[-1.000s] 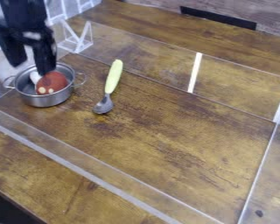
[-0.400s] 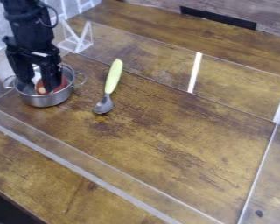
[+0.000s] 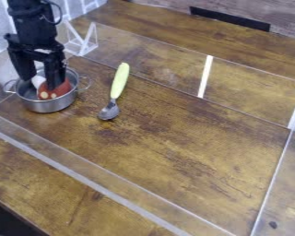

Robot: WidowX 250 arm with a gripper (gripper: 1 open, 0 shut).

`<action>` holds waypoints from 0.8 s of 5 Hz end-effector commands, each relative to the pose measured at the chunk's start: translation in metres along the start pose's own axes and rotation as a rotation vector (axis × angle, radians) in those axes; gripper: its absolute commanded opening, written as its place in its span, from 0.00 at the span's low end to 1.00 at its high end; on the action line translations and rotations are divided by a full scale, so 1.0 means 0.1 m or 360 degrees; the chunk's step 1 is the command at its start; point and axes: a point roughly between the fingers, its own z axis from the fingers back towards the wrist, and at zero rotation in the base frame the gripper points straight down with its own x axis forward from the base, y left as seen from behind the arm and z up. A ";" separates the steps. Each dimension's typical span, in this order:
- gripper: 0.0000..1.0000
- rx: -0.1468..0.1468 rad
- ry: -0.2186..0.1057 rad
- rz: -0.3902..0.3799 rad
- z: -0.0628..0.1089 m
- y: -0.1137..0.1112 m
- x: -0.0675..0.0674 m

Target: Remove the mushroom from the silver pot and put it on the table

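Note:
The silver pot (image 3: 45,100) sits on the dark wooden table (image 3: 175,138) at the left. Inside it lies the mushroom (image 3: 54,89), its red-orange cap partly hidden by the fingers. My black gripper (image 3: 40,78) points straight down over the pot, open, with the right finger over the mushroom's cap, the left beside its stem and the tips dipping into the pot. Whether the fingers touch the mushroom I cannot tell.
A spoon (image 3: 115,88) with a yellow-green handle lies just right of the pot. A clear plastic rim (image 3: 64,164) borders the work area. A clear acrylic stand is behind the pot.
The gripper has come down over the pot, and its right finger is now over the mushroom's cap. The pot, mushroom and spoon have not moved.

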 end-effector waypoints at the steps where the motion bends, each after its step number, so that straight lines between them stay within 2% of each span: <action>1: 1.00 0.0041 -0.0068 0.0057 0.17 0.07 0.04; 3: 1.00 0.0023 -0.0047 -0.0061 -0.11 -0.06 0.08; 4: 1.00 0.0019 -0.0045 -0.0060 -0.11 -0.13 0.18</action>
